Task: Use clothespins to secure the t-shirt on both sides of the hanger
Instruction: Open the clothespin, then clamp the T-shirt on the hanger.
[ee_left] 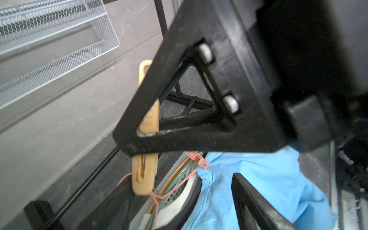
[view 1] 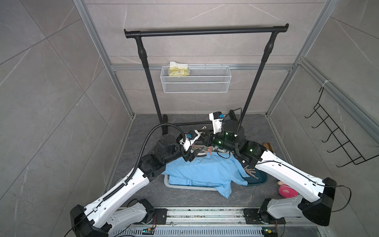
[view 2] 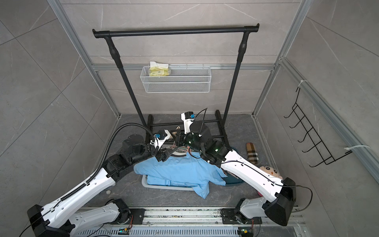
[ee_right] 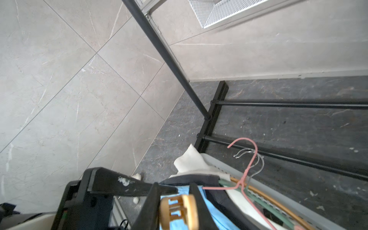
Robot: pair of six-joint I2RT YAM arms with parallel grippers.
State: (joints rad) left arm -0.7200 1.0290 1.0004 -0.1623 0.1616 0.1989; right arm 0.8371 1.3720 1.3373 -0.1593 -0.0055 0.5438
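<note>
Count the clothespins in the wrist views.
2: tan clothespin held in the right hand; pink clothespin clipped at the blue t-shirt edge. Others may be hidden.

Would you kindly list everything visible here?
garment rack: one, black, by the back wall
wire basket: one, white, on the back wall
packet: one, yellow, in the wire basket
hook rack: one, black, on a side wall
tray: one, pale grey, on the floor
t-shirt: one, light blue, draped over the tray
hangers: several, pink, green, gold, silver, in the tray
pink clothespin: one, at the t-shirt's edge
tan clothespin: one, in the right gripper
bowl: one, dark teal, beside the tray
spare clothespins: several, tan, at the bowl
plush toy: one, pink, on the floor
left gripper: one, black, jaws open above the t-shirt
right gripper: one, black, jaws shut on the tan clothespin
</note>
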